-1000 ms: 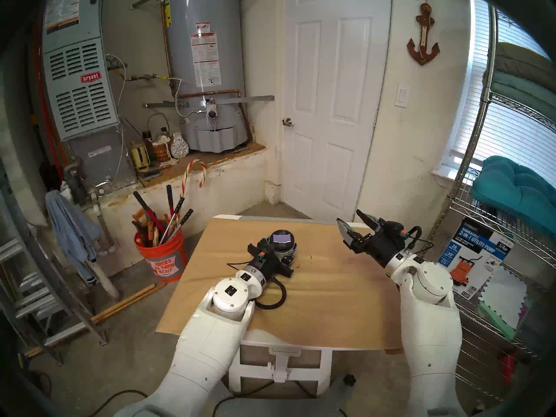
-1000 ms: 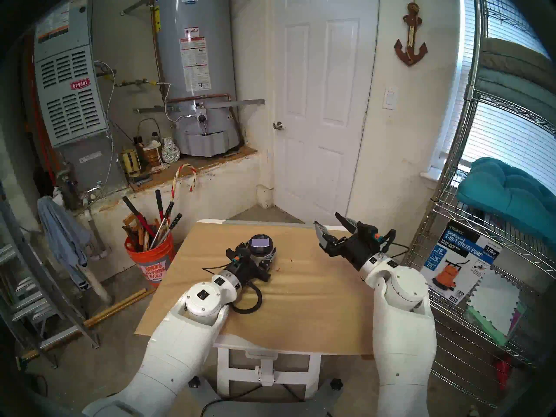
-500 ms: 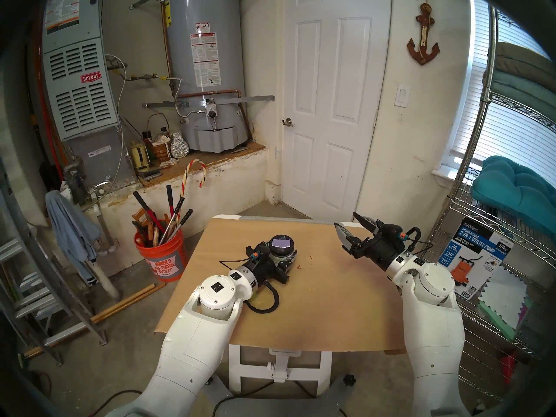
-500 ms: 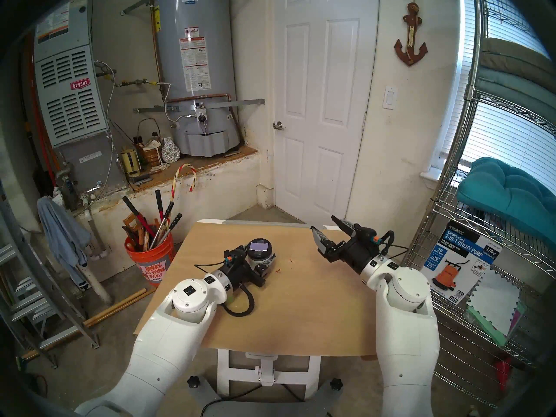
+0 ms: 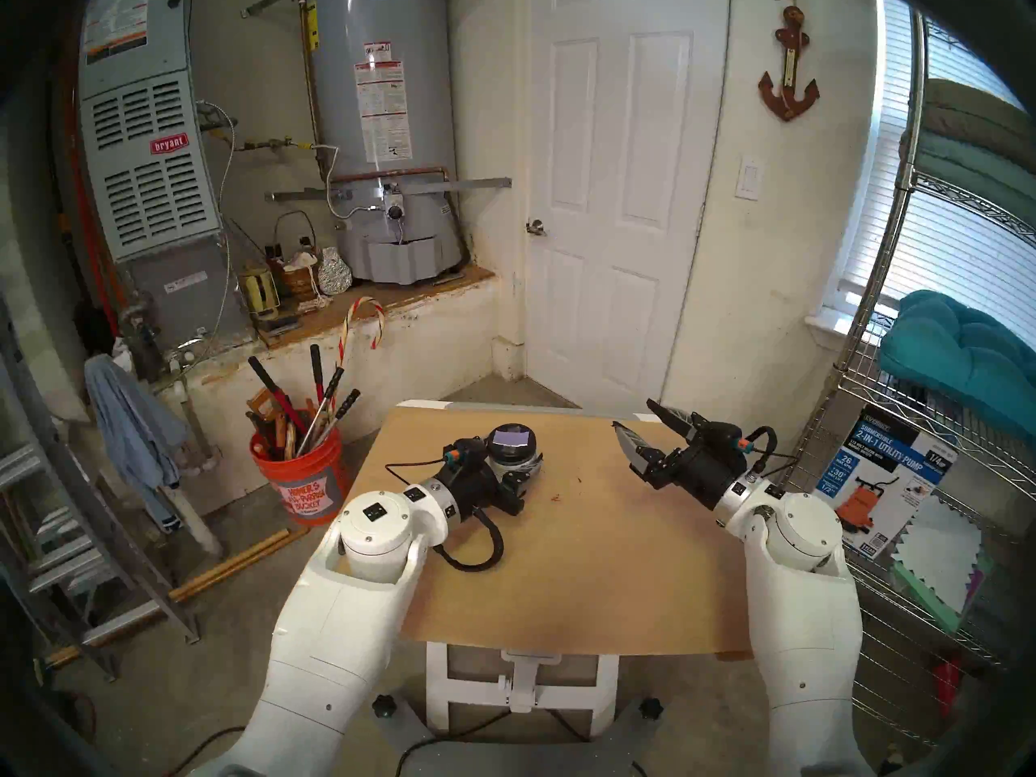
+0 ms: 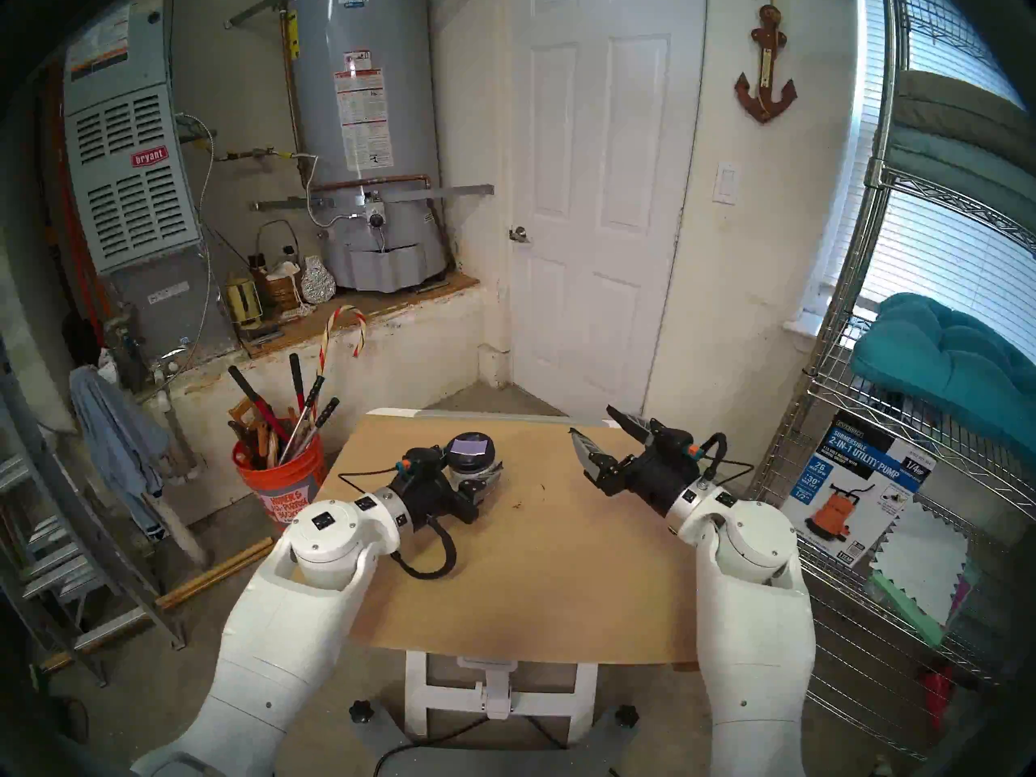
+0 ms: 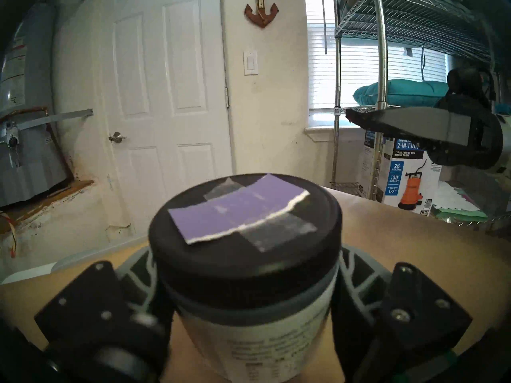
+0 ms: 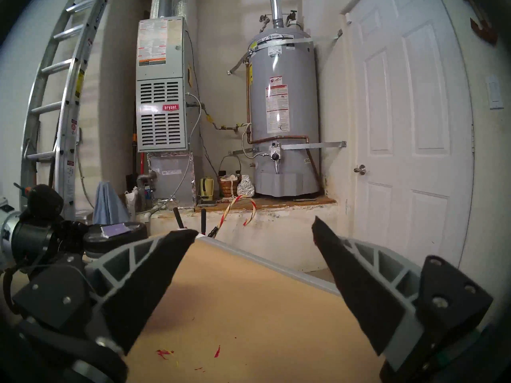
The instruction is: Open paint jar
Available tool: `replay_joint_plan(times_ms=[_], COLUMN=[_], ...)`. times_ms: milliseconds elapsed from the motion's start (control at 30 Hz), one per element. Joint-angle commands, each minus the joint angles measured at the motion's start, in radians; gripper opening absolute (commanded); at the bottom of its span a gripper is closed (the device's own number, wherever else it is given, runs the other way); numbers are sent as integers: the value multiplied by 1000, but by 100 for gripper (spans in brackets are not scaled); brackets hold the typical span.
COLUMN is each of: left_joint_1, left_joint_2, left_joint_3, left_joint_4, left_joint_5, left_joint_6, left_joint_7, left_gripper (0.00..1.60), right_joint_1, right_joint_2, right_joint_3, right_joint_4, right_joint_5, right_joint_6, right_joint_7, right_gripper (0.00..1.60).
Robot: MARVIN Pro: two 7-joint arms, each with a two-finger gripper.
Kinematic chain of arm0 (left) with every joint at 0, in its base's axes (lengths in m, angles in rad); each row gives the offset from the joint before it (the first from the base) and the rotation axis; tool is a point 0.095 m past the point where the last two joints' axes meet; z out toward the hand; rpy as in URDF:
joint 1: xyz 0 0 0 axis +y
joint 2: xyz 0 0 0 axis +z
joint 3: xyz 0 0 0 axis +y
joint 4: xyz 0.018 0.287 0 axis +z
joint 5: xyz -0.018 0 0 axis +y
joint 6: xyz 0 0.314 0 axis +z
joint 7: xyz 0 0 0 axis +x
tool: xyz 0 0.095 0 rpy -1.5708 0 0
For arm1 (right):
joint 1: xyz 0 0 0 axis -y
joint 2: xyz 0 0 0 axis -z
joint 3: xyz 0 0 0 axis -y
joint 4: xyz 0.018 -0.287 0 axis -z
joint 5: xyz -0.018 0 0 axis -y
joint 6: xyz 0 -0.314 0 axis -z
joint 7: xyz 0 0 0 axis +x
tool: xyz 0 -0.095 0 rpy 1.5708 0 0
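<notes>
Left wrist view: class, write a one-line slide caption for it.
Left gripper clamps the paint jar below its black lid, which is on; right gripper open beyond.

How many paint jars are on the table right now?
1. The small black-lidded paint jar with a lilac swatch sits clamped in the left hand over the brown paper-covered table. No others visible.

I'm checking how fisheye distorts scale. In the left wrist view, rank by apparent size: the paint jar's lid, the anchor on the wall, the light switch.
1. Paint jar's lid, largest, though nearest the camera.
2. Anchor.
3. Light switch, smallest.
</notes>
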Motion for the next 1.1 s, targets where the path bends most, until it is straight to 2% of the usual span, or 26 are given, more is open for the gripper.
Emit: replay_joint_plan(times_ms=[0, 133, 500, 567, 767, 1067], left_joint_1=[-19, -34, -39, -39, -31, -23], left_joint_2=[8, 5, 36, 45, 53, 61], left_joint_3=[-25, -8, 35, 39, 46, 56], left_joint_4=[-42, -16, 11, 14, 21, 27], left_joint_5=[-36, -11, 34, 34, 65, 85], left_joint_6=[17, 40, 13, 4, -31, -82], left_joint_7=[-33, -31, -65, -86, -80, -98], left_gripper=[0, 0, 0, 0, 0, 0], right_joint_1=[5, 5, -12, -21, -48, -72], right_joint_2=[4, 4, 21, 30, 47, 43], right_joint_3=[-9, -10, -31, -37, -51, -75], right_joint_4=[-29, -30, -54, -60, -82, -102], right_joint_5=[2, 1, -1, -2, -9, -25], right_joint_6=[-11, -11, -5, 1, 0, -7], right_joint_7=[17, 24, 80, 99, 133, 146], right_gripper=[160, 160, 160, 160, 160, 160])
